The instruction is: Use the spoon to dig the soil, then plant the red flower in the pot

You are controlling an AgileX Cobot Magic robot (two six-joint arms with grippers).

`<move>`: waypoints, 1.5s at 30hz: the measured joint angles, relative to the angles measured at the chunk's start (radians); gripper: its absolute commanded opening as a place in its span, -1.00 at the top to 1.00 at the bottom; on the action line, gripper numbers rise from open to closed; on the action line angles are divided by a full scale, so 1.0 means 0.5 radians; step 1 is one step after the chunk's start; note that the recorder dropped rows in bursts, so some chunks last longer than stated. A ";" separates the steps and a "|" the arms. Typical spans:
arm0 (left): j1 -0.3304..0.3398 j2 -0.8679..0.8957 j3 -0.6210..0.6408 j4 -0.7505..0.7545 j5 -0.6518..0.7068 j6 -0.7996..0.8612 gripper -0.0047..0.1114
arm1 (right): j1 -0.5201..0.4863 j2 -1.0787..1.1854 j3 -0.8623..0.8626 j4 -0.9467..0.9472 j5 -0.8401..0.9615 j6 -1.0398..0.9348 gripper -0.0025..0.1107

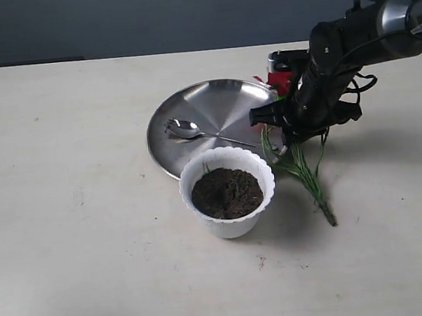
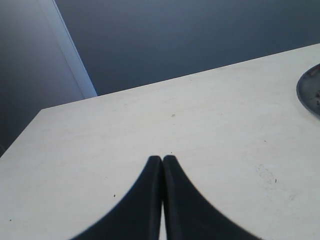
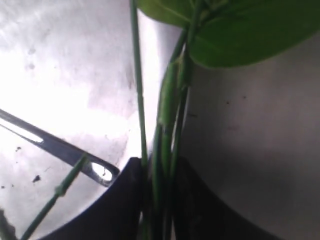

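The white pot (image 1: 228,194) with a wavy rim stands at the table's centre, filled with dark soil (image 1: 227,192). Behind it the silver spoon (image 1: 193,130) lies in a steel plate (image 1: 213,105). At the plate's right edge my right gripper (image 1: 289,123) is shut on the green stems (image 3: 167,150) of the red flower (image 1: 282,82), whose red petals peek out behind the arm and whose leaves (image 1: 303,171) trail on the table. The spoon's handle end (image 3: 97,171) lies close beside the right fingers (image 3: 120,200). My left gripper (image 2: 162,159) is shut and holds nothing.
The left gripper is raised at the near left side, pointing level across bare table toward the far left corner, with the steel plate's rim (image 2: 310,92) just in its view. A dark wall runs behind the table.
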State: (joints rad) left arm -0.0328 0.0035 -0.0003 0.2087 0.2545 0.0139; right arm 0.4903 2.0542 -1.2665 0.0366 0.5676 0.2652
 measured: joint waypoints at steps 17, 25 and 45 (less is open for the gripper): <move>0.000 0.000 0.000 0.000 0.000 0.000 0.91 | 0.000 -0.014 0.000 0.000 -0.107 0.000 0.95; 0.000 0.000 0.000 0.000 0.000 0.000 0.91 | 0.000 -0.014 0.000 0.000 -0.131 0.000 0.95; 0.000 0.000 0.000 0.000 0.000 0.000 0.91 | 0.000 0.031 0.000 -0.003 -0.160 -0.004 0.95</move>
State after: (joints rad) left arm -0.0328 0.0035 -0.0003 0.2087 0.2545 0.0139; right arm 0.4903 2.0697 -1.2665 0.0352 0.4877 0.2634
